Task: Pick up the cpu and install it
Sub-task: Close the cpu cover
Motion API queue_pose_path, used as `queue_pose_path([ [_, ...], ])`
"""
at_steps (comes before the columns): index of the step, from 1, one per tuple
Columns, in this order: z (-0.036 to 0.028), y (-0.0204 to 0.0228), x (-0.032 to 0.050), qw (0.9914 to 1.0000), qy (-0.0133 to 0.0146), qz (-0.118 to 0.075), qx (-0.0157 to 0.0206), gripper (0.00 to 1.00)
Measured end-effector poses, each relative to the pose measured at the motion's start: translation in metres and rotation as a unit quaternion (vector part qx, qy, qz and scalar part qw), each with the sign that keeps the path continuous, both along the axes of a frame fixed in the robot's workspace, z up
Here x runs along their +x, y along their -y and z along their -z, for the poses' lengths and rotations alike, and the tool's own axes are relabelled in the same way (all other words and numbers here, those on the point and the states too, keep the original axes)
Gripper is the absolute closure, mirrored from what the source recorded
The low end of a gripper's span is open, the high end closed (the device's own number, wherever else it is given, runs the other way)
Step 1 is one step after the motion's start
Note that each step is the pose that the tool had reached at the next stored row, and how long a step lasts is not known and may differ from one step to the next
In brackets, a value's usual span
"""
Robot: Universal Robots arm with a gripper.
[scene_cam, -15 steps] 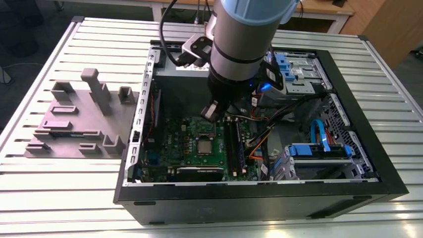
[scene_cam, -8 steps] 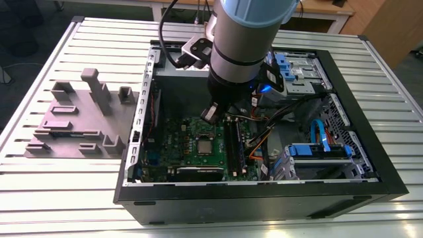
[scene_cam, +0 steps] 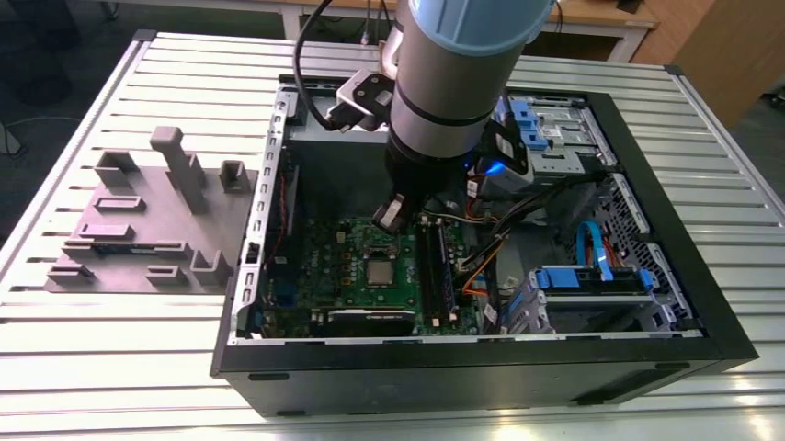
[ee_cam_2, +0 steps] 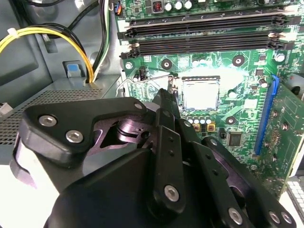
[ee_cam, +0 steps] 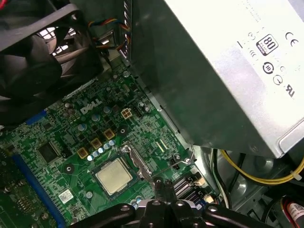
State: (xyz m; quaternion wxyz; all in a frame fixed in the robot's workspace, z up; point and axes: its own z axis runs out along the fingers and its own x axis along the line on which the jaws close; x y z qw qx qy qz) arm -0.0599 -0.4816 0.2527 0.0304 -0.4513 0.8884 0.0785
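Already the cpu [ee_cam: 113, 176] lies flat in its socket [ee_cam: 124, 169] near the middle of the motherboard [ee_cam: 71, 142], inside the open computer case [scene_cam: 687, 349]. The gripper [ee_cam: 163, 186] hovers just beside the socket's edge, its fingers [ee_cam_2: 166, 111] closed together on nothing. To do this well, I judge the chip must sit level and square in its frame, with no pressing on the bare metal top, and the thin latch lever [ee_cam: 178, 161] beside the socket needs care. The case rests on a ribbed metal surface [scene_cam: 123, 340], toward its right edge; a grey fixture block [scene_cam: 153, 230] stands near the left edge.
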Motion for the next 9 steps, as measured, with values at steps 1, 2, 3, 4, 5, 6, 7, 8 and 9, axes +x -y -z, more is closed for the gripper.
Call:
queue_pose_path([
  [1, 0.0, 0.0005, 0.0, 1.0, 0.0, 0.0, 0.0, 0.9],
  [2, 0.0, 0.001, 0.0, 1.0, 0.0, 0.0, 0.0, 0.9],
  [3, 0.0, 0.0014, 0.0, 1.0, 0.0, 0.0, 0.0, 0.9],
  [4, 0.0, 0.0018, 0.0, 1.0, 0.0, 0.0, 0.0, 0.9],
  [5, 0.0, 0.0022, -0.0001, 1.0, 0.0, 0.0, 0.0, 0.9],
  [6, 0.0, 0.0026, -0.0001, 1.0, 0.0, 0.0, 0.0, 0.9],
  [7, 0.0, 0.0031, -0.0001, 1.0, 0.0, 0.0, 0.0, 0.9],
  [8, 0.0, 0.0036, 0.0, 1.0, 0.0, 0.0, 0.0, 0.9],
  [9, 0.0, 0.0041, -0.0001, 1.0, 0.0, 0.0, 0.0, 0.9],
])
